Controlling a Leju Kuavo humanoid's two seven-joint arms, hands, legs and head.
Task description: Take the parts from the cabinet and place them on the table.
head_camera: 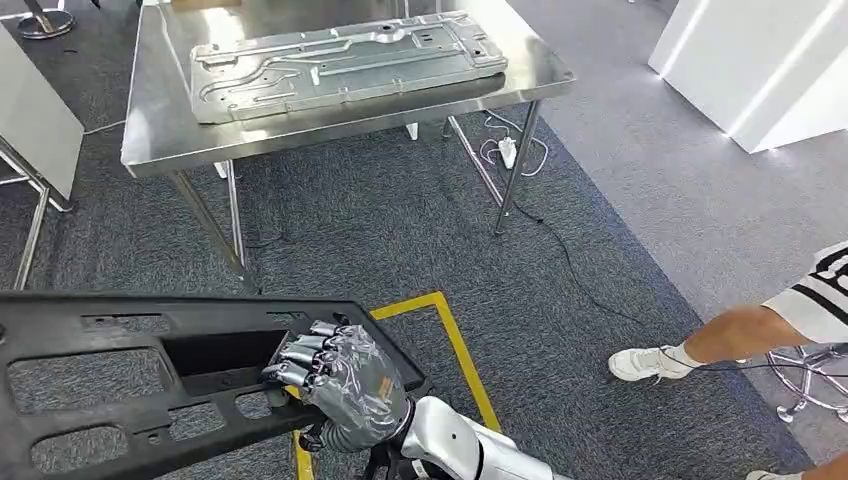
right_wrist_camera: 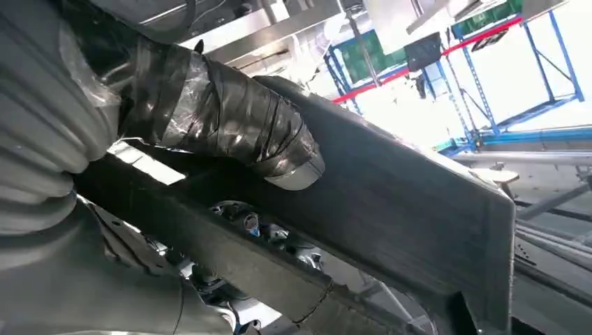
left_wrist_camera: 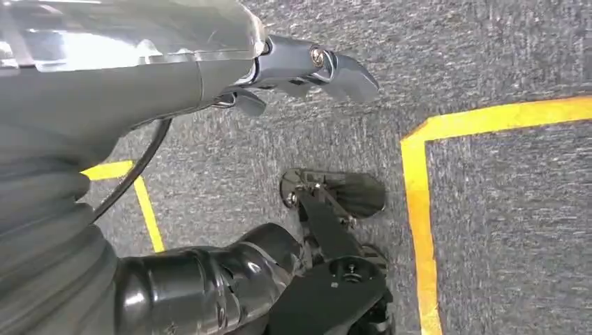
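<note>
A long black plastic panel (head_camera: 130,375) with several cut-outs hangs low at the left of the head view, above the carpet. My right hand (head_camera: 335,380) grips its right end, fingers hooked into a rectangular opening. In the right wrist view the taped thumb (right_wrist_camera: 230,122) lies over the panel's (right_wrist_camera: 391,209) dark edge. My left hand (left_wrist_camera: 293,66) hangs over the floor with its fingers stretched out and nothing in them. The steel table (head_camera: 155,130) stands ahead, some way off, and carries a large stamped metal plate (head_camera: 340,65).
A person's leg and white shoe (head_camera: 690,350) are at the right, near a chair base (head_camera: 810,385). Yellow floor tape (head_camera: 455,345) runs beside my arm. A cable and power strip (head_camera: 508,152) lie under the table's right legs. A white cabinet (head_camera: 760,60) stands far right.
</note>
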